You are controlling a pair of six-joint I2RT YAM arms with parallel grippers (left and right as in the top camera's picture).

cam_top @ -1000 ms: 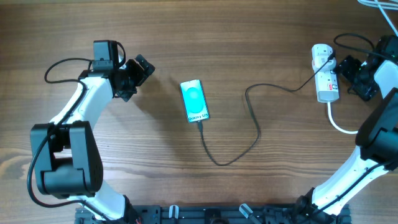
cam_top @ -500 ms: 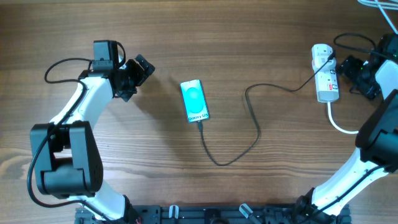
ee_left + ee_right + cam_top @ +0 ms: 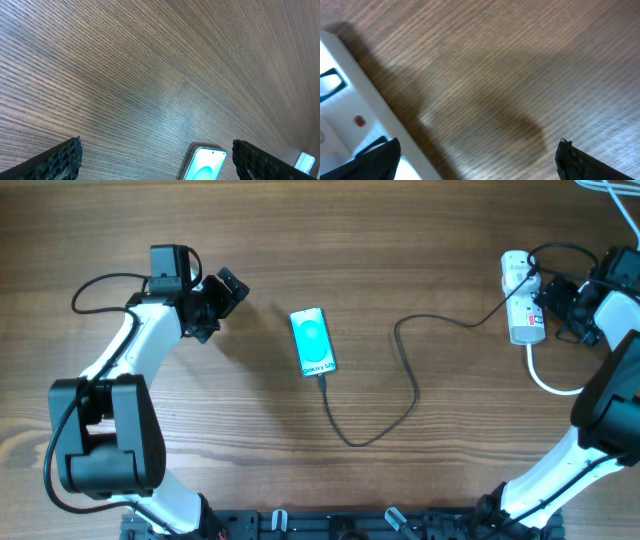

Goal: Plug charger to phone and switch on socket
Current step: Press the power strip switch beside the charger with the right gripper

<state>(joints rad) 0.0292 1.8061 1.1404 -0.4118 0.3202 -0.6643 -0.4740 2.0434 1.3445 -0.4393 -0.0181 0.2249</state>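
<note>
The phone lies flat in the middle of the table, turquoise screen up; it also shows at the bottom of the left wrist view. The black charger cable runs from the phone's near end, loops right and reaches the white socket strip at the far right. The strip's edge with a red mark shows in the right wrist view. My left gripper is open, left of the phone. My right gripper is open, right beside the socket.
The socket's thick white cord curves down to the right arm. Thin white cables cross the top right corner. A black rail runs along the table's front edge.
My right gripper has moved slightly left, closer to the socket strip. The left arm, the phone and the cable have not moved.
</note>
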